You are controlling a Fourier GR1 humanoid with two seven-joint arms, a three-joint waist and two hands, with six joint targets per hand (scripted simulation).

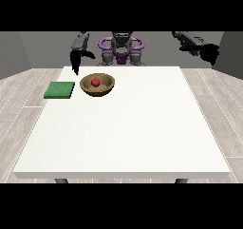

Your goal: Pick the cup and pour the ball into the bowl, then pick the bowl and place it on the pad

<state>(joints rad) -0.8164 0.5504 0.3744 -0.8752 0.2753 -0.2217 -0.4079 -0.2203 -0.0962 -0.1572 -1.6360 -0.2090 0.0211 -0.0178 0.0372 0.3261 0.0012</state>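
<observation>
Stood behind the far edge of the white worktop [128, 128], small at the view's top: the robot [121, 50], with both arms spread wide.

Hung just above the far edge near the corner at the view's left: one robot hand [76, 61], fingers pointing straight down, relaxed rather than curled, with nothing in it. Not touching the worktop so far as could be told.

Raised well off to the view's right, beyond the worktop's right edge and clear of everything on it: the other robot hand [209, 52]. Held nothing that could be seen; whether its fingers were straight or curled could not be told.

Sat near the far edge, left of the middle: a brown wooden bowl [97, 85], upright. Lay inside it, at about its centre: a small red ball [95, 82].

Lay flat close to the left edge, just beside the bowl and apart from it: a green square pad [60, 90]. Bowl not on the pad.

Nearer to the bowl and the pad: the robot hand at the view's left, above and between the two, slightly toward the far edge.

Not made out anywhere on the worktop or in either robot hand: the cup.
</observation>
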